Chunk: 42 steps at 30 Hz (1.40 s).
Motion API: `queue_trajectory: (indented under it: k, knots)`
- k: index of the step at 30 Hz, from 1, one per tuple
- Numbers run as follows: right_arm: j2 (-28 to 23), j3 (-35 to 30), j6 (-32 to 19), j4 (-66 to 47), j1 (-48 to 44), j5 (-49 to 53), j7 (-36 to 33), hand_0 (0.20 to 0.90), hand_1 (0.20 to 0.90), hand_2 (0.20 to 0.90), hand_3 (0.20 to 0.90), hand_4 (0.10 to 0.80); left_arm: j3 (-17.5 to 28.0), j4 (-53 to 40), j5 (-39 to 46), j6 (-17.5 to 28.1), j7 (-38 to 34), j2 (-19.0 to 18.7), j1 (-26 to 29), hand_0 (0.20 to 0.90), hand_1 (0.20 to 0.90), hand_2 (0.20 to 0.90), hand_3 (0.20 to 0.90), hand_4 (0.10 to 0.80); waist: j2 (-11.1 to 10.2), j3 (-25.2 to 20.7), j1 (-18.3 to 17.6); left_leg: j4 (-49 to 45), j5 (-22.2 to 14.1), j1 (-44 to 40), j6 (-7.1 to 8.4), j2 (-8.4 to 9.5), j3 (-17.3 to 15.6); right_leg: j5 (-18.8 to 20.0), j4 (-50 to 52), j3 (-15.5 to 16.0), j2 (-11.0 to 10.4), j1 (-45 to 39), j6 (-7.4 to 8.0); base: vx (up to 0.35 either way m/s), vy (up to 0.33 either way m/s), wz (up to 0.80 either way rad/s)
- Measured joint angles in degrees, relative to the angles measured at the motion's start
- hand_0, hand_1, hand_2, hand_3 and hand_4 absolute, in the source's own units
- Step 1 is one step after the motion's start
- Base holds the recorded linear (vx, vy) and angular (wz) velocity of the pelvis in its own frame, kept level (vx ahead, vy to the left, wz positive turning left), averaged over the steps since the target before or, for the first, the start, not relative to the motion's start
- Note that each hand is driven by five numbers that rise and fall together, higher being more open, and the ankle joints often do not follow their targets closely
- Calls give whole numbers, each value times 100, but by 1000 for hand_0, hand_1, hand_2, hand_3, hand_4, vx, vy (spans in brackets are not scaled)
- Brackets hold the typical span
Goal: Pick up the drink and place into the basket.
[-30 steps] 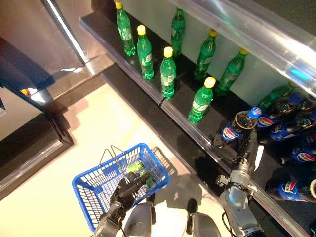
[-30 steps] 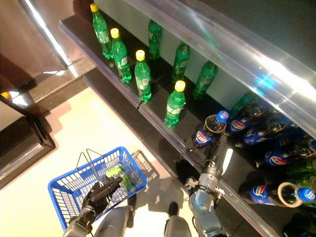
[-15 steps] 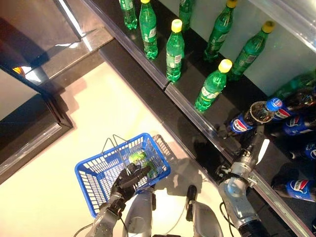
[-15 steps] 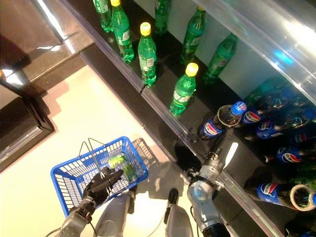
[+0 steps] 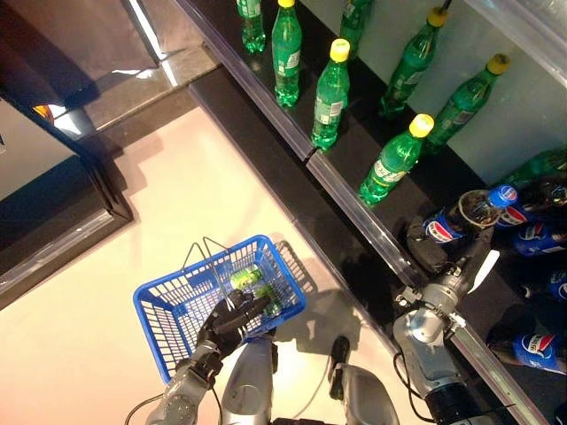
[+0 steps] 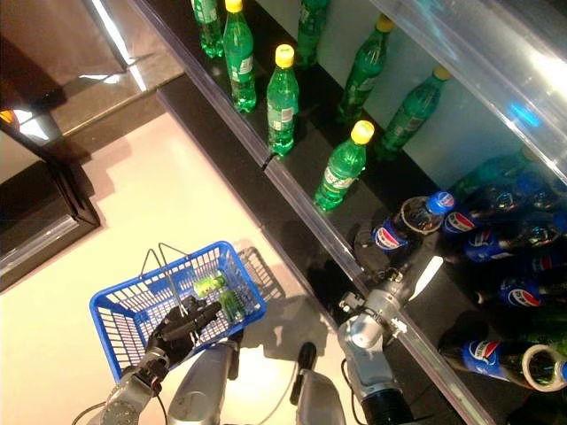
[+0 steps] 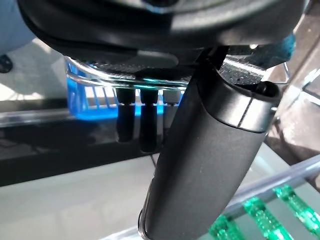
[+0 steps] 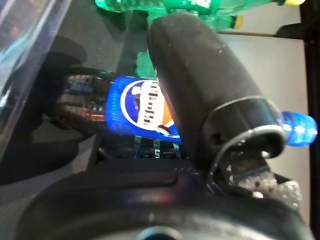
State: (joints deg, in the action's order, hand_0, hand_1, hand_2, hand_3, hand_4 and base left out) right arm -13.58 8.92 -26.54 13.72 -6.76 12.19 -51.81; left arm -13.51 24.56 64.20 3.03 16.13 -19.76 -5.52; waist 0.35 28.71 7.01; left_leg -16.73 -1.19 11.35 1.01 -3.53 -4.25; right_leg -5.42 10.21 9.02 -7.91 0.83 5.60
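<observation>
My right hand reaches onto the lower shelf and is open around a dark cola bottle with a blue label and blue cap. In the right wrist view the thumb lies in front of that bottle. My left hand hangs low at the left, shut on the wire handles of the blue basket. Green drinks lie inside the basket. The basket also shows in the left wrist view past the thumb.
Green bottles with yellow caps stand along the dark shelf behind a clear front rail. More cola bottles lie at the right. A dark cabinet base stands at the left, with pale floor between.
The whole picture has shifted, so the camera has moved. My right hand stays open around the cola bottle and my left hand keeps the basket low at the left.
</observation>
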Motion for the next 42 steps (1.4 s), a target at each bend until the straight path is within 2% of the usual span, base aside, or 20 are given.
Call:
queue_trajectory:
  k: [1,2,3,4,9,18,32,38,42]
  knots:
    - [12,-1,-15,0,11,28,-24,773,773,773,752,652,5,-18,-12,-16,2,-4,-22,300,300,300,200,100,5,3,17,-75,-50,-12,3,-6,0,-8,16,4,-1,-41,12,216,0,-1]
    - [44,-10,-32,-1,49,44,-75,549,549,549,491,391,25,-57,-28,-53,2,-4,-71,300,300,300,200,100,5,2,24,-170,-117,-42,16,-7,-1,-22,38,6,-7,-105,25,248,2,2]
    - [54,-16,-32,-1,69,46,-93,516,516,516,453,353,49,-108,-58,-84,2,-5,-111,300,300,300,200,100,5,2,27,-220,-147,-47,11,-7,0,-28,45,10,-8,-133,33,276,3,2]
    - [66,-31,-32,-1,109,47,-121,300,300,300,200,100,93,-190,-101,-145,10,-11,-191,300,300,300,200,100,7,2,41,-265,-208,-72,-18,-7,-6,-36,55,9,-13,-192,46,228,0,0]
    - [263,-184,-18,-7,345,46,-196,300,300,300,200,100,121,-336,-222,-265,44,-139,-459,300,300,300,200,100,28,-11,65,-438,-365,-245,-38,3,-29,-72,58,14,-39,-441,94,156,2,0]
    - [266,-264,11,-26,553,49,-242,300,300,300,200,100,275,-336,-224,-311,48,-159,-658,300,300,300,200,100,33,-14,59,-433,-365,-401,-41,10,-34,-77,90,17,-52,-581,125,46,4,0]
    - [259,-363,17,-85,667,89,-247,300,300,300,200,100,277,-335,-200,-272,53,-337,-869,300,300,300,200,100,72,-35,61,-458,-364,-400,-38,43,-33,-179,382,3,-113,-456,133,-39,7,1]
    - [232,-306,203,-914,1063,85,-228,300,300,300,200,100,282,-414,-200,-264,51,-331,-905,300,300,300,200,100,74,-37,60,-427,-363,-423,-41,72,-35,-180,355,7,-136,-484,149,19,56,1]
    - [181,-185,283,-1400,1266,86,82,300,300,300,200,100,270,-824,-200,-260,51,-332,-1026,300,300,300,200,100,71,-39,61,-392,-359,-474,-43,78,-45,-180,343,8,-142,-529,152,-2,78,-1]
